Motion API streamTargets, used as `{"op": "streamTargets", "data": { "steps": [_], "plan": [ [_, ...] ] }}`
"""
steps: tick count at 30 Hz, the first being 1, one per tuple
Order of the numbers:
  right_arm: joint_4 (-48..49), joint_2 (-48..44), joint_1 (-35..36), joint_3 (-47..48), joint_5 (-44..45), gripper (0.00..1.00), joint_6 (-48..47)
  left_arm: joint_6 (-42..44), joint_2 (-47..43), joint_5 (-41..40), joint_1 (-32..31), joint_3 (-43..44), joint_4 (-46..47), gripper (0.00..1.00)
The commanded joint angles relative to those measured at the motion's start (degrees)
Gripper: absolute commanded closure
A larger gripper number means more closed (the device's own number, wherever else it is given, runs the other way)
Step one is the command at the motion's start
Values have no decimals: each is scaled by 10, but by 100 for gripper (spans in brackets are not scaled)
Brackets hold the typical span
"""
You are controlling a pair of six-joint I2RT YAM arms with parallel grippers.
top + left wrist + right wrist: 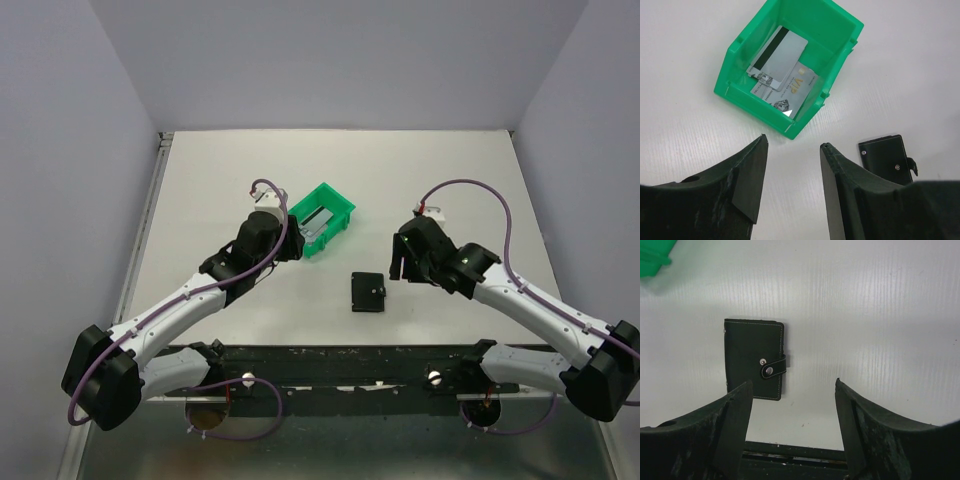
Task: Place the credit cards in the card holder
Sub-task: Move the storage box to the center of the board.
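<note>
Two credit cards lie overlapping inside the green bin (745,87): a silvery-grey card with a black stripe (779,55) on top of a pale "VIP" card (796,89). The card holder (753,357), a black wallet folded shut with a studded strap, lies flat on the table (368,292) between the arms. My left gripper (794,142) hovers open just short of the bin's near corner, nothing between its fingers. My right gripper (792,382) is open and empty, above the table just right of the card holder. In the top view the left gripper (296,235) is at the bin and the right gripper (399,262) is beside the holder.
The green bin (322,218) sits mid-table, angled. A corner of it shows in the right wrist view (654,252). The card holder also appears at the left wrist view's right edge (886,156). The table's dark front rail (350,355) runs in front of the holder.
</note>
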Motion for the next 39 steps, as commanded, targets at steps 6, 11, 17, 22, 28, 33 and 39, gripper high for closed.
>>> {"op": "streamTargets", "data": {
  "steps": [6,11,17,22,28,33,39],
  "plan": [
    [27,-21,-2,-10,-10,24,1,8,-9,-2,3,12,-4,31],
    [30,-31,-2,-14,-15,22,4,7,-11,-3,3,11,-4,23],
    [30,-38,-2,-19,-18,20,10,5,-13,1,3,11,-5,16],
    [30,-34,-2,-18,-25,15,12,2,-18,2,3,10,-9,8],
    [26,-35,-2,-18,-28,10,18,1,-21,1,3,10,-12,1],
    [23,-37,-2,-18,-29,4,25,1,-21,0,3,10,-14,1],
    [24,-41,-2,-22,-25,3,26,1,-23,0,3,10,-16,1]
  ]
}}
